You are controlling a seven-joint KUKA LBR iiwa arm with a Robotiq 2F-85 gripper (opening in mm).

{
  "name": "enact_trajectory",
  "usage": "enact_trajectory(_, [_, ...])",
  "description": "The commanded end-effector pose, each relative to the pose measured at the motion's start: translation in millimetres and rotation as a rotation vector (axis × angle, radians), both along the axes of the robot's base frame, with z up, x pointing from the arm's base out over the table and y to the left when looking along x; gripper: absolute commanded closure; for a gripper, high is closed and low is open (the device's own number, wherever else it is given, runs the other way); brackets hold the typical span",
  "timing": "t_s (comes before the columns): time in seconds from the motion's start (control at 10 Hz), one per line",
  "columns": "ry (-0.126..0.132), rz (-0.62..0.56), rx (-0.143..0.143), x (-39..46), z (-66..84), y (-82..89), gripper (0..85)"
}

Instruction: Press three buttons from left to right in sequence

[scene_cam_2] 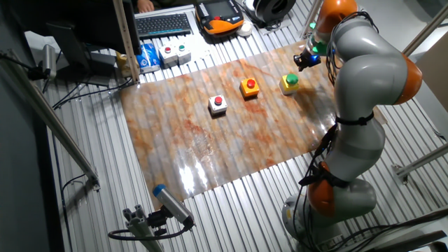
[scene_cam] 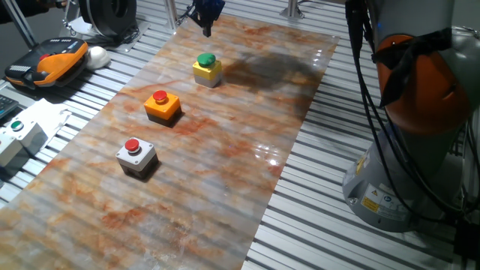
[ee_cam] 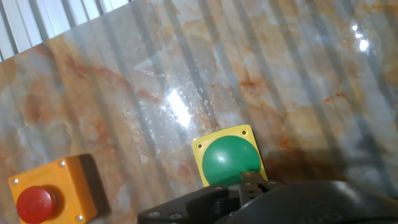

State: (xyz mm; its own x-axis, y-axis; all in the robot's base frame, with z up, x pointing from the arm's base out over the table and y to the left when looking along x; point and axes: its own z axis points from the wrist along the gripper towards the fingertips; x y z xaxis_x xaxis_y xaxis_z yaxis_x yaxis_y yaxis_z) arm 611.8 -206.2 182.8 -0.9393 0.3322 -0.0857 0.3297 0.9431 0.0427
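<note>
Three button boxes are set in a row on the marbled mat (scene_cam: 225,172): the grey box (scene_cam: 136,157), the orange box (scene_cam: 163,106) and the yellow box (scene_cam: 207,69) with its green cap. The gripper (scene_cam: 207,28) is held above and just beyond the yellow box, apart from it. The fingers are closed.

Open mat (scene_cam: 225,187) — three buttons (scene_cam: 163,104) only

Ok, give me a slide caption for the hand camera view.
Gripper above the yellow button box with green cap; orange box alongside on marbled board.
</note>
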Motion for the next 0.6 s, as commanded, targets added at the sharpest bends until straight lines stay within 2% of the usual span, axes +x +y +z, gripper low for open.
enact_trajectory(0.0, [0.0, -0.001, 0.002, 0.4, -1.5, 0.1, 85.0])
enact_trajectory(0.5, [-0.005, -0.004, 0.005, 3.0, -10.5, 0.4, 85.0])
